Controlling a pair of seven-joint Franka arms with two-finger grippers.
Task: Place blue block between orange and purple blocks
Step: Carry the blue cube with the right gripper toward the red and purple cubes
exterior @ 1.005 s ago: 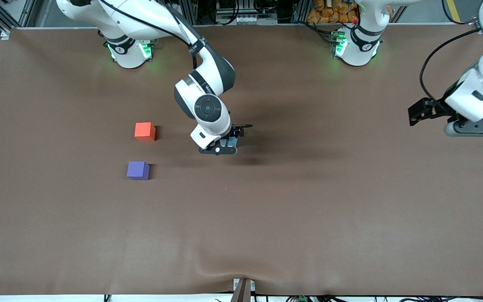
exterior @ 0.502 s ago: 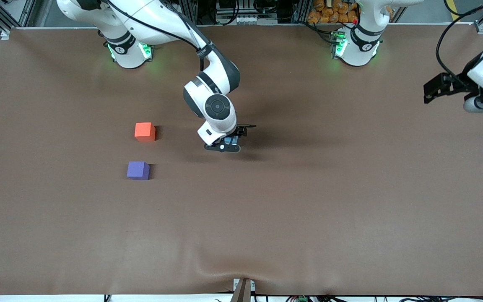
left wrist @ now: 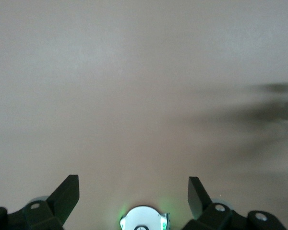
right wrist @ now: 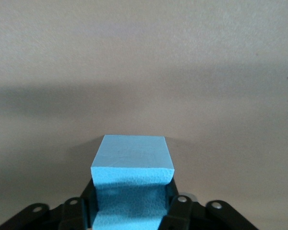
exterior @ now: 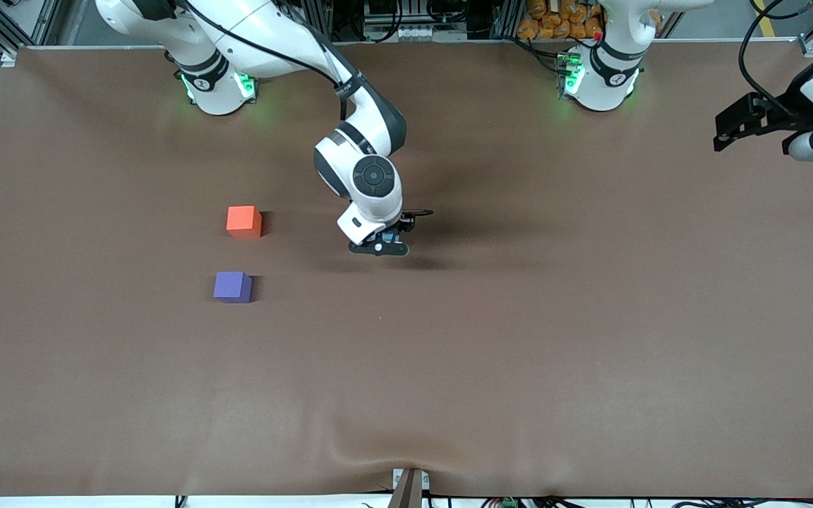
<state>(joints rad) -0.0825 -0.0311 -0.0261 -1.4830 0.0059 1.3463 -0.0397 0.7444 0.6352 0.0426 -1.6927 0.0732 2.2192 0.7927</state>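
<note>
The blue block (right wrist: 132, 165) sits between the fingers of my right gripper (right wrist: 130, 203), which is shut on it. In the front view that gripper (exterior: 382, 242) is low over the middle of the table, and only a sliver of the blue block (exterior: 386, 237) shows under the hand. The orange block (exterior: 243, 221) and the purple block (exterior: 232, 287) rest on the table toward the right arm's end, the purple one nearer the front camera, with a gap between them. My left gripper (exterior: 725, 132) is open and empty, raised at the left arm's end (left wrist: 133, 191).
The brown table cloth (exterior: 519, 339) is bare around the blocks. The two arm bases (exterior: 217, 85) stand along the table's edge farthest from the front camera. A crease and a small bracket (exterior: 408, 487) mark the cloth's nearest edge.
My right gripper has sunk lower toward the table and shifted slightly toward the left arm's end. My left arm has lifted and drawn back toward its own end of the table.
</note>
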